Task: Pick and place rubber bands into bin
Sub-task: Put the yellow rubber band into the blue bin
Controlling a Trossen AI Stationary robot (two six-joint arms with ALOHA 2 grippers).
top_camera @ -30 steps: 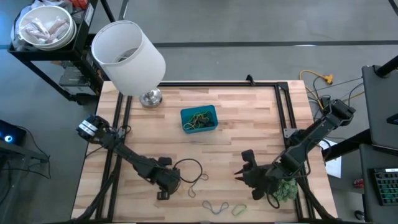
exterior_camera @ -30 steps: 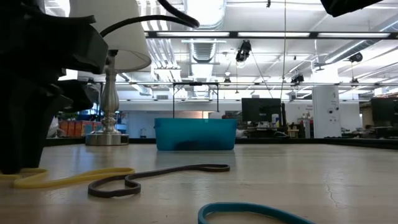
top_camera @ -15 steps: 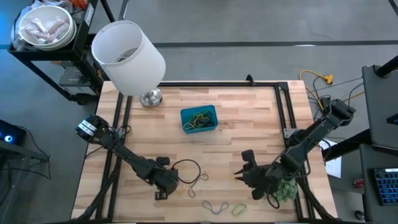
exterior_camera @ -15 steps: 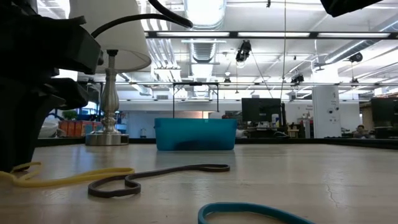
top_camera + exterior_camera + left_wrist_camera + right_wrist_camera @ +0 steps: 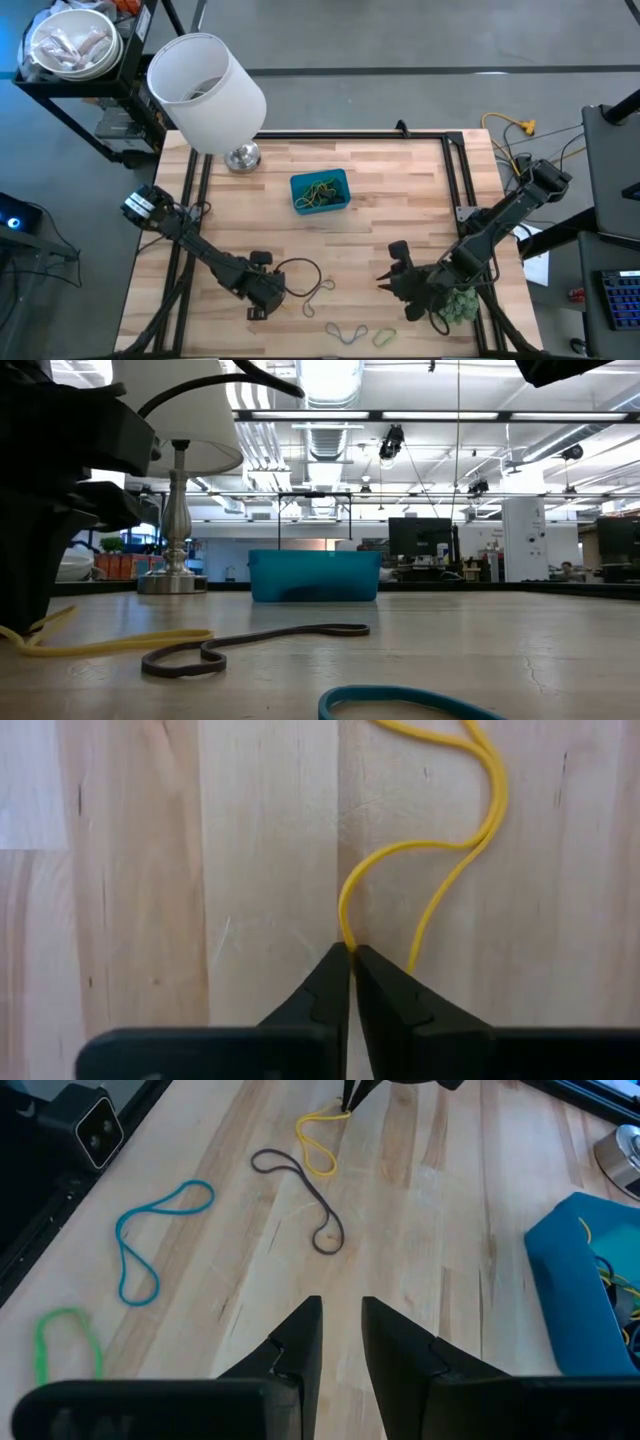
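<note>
Far left of the table, near the front edge: left gripper (image 5: 268,297) down at the wood, fingertips (image 5: 352,960) pinched together on one end of a yellow rubber band (image 5: 440,860), the rest of the loop trailing flat across the planks. Same band in the low view (image 5: 110,643), one end curling up off the table beside the dark gripper body. Not yet lifted clear, by the look of it.

Just to the right, a dark grey rubber band (image 5: 300,1198) lying loose, touching or nearly touching the yellow one. Nearer the front edge, a blue band (image 5: 150,1235) and a green band (image 5: 62,1342), both flat and untouched.

Toward the middle and back of the table: blue bin (image 5: 320,191), holding a small tangle of green and yellow bands already. Well apart from the pinched band, so a lift and a carry across the table needed.

Right side: right gripper (image 5: 393,272) waiting above the wood, fingers (image 5: 300,1342) a little apart, nothing between them. Bushy green plant ball (image 5: 460,304) just behind it at the table's edge.

Judged partly done: several bands binned, one in the pinch, at least three left on the table.
</note>
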